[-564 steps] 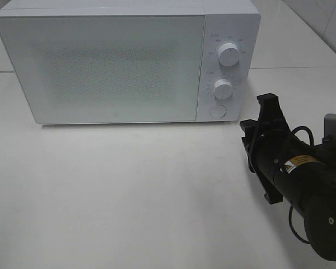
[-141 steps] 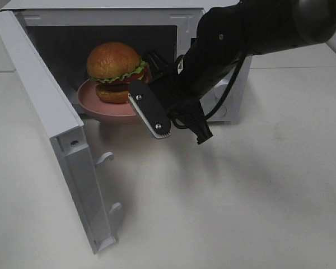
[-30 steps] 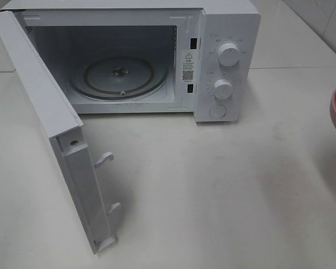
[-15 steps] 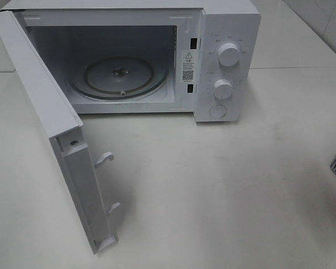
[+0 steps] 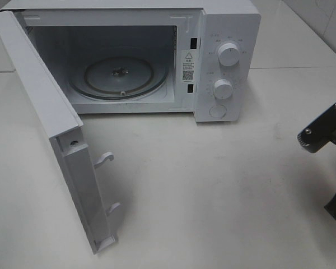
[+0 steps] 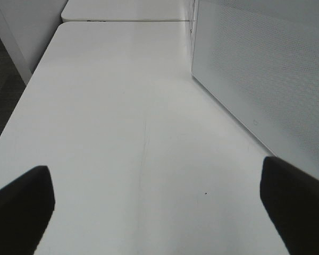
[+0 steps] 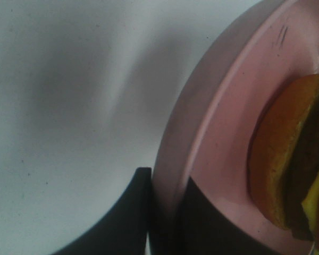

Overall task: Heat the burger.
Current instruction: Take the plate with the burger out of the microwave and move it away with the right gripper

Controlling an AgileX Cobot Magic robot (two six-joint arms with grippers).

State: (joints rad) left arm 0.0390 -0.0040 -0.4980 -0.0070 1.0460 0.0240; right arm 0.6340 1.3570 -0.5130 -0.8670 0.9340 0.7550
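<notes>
The burger [image 7: 279, 159] lies on a round pink plate [image 7: 228, 106], seen only in the right wrist view, above the white table. My right gripper [image 7: 167, 210] is shut on the plate's rim, with one dark finger on each side of it. In the high view only a black finger [image 5: 320, 130] of that gripper shows at the right edge; the burger and plate are out of that view. My left gripper [image 6: 159, 212] is open and holds nothing, low over the table beside the microwave's door.
The white microwave [image 5: 227, 67] stands at the back with its door [image 5: 56, 134] swung wide open to the left. Its glass turntable [image 5: 120, 75] is bare. Two dials and a round button are on its right panel.
The right gripper's edge, at the right border a second ago, has come further into the high view. More of the right gripper now shows there. The microwave is unchanged.
</notes>
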